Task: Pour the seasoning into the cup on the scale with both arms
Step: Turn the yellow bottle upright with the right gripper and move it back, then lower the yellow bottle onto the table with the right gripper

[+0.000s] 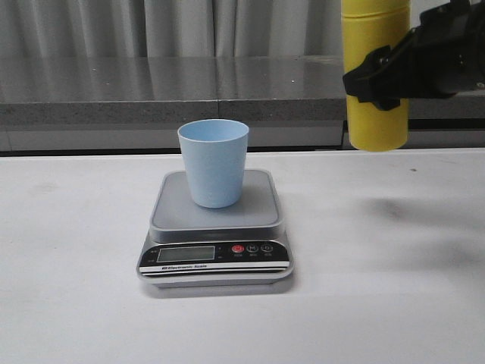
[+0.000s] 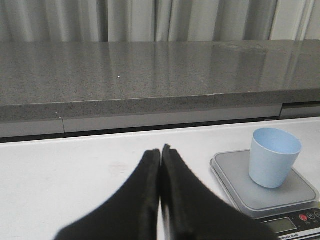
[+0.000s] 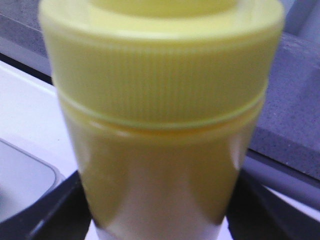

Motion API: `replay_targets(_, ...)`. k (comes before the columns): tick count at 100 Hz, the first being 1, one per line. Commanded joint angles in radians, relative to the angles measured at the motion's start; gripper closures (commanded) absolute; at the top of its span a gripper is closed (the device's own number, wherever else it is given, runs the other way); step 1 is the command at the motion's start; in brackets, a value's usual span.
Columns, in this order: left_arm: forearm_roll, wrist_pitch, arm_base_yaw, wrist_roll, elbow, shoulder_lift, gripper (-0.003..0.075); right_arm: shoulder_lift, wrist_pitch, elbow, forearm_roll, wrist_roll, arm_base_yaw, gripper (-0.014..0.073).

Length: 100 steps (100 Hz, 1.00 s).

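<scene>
One light blue cup (image 1: 214, 162) stands on one digital scale (image 1: 215, 227) mid-surface (image 1: 76, 303). The right hand (image 1: 379, 76) grips one yellow seasoning bottle (image 1: 375, 121) aloft; the left hand (image 2: 160, 152) rests pinched together, empty.

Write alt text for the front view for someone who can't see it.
A light blue cup stands on a digital kitchen scale on a white table. At upper right, the right gripper holds a yellow bottle upright in the air.
</scene>
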Motion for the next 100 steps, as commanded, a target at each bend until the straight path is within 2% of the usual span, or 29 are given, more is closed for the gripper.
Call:
replay_targets(1,-0.003,-0.080,0.001,-0.003,-0.027,0.010,0.0738,-0.048,-0.147,0.029,0.027,0.001,-0.005,0.0408)
replay_targets(26,-0.003,-0.080,0.001,-0.003,-0.027,0.010,0.0738,-0.034,-0.205,0.069,0.027,0.036,-0.002,0.0408)
replay_targets(74,-0.003,-0.080,0.001,-0.003,-0.027,0.010,0.0738,0.131,-0.327,0.069,0.024,0.070,0.007,0.0408)
replay_targets(100,-0.003,-0.080,0.001,-0.003,-0.027,0.010,0.0738,0.194,-0.467,0.069,-0.068,0.070,0.007,0.0408)
